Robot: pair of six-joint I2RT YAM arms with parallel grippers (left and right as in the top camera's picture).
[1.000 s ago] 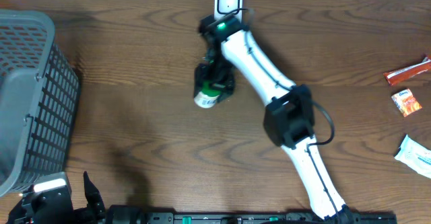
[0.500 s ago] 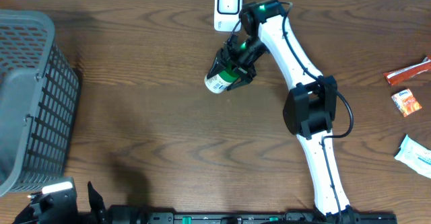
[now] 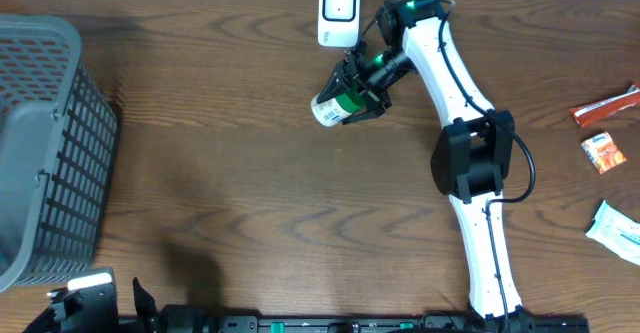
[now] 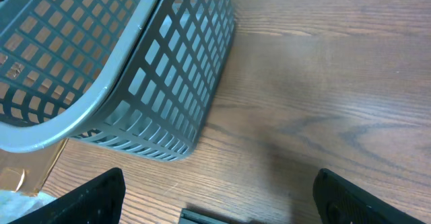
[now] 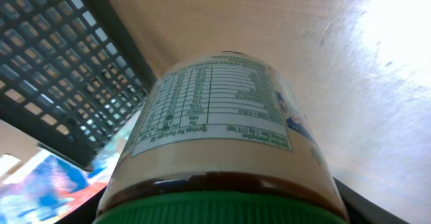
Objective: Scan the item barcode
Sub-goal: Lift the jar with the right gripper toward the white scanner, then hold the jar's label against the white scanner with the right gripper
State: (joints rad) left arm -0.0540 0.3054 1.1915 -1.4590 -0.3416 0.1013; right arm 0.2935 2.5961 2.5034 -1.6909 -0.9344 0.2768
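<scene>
- Item: jar [image 3: 333, 107] with a green lid, gripped at the lid end by our right hand [image 3: 362, 79], near the scanner [image 3: 339, 3] at the counter's [image 3: 240, 203] far edge.
- Left hand [image 4: 217, 200]: wide, holding nothing, at the near-left corner beside the basket [image 3: 40, 143].
- Progress: we judge the pickup done and the scan pending; no barcode is visible to us.
- Room: open wood mid-counter; packets [image 3: 605, 153] at the right edge, well apart.

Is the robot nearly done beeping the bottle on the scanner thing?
Done: the right gripper is shut around the green-lidded bottle. In hand: the bottle is held close to the white scanner. Left: showing the barcode to the scanner. Only a nutrition label shows in the wrist view, so I can't tell if it has beeped. The left gripper sits open near the basket.
</scene>
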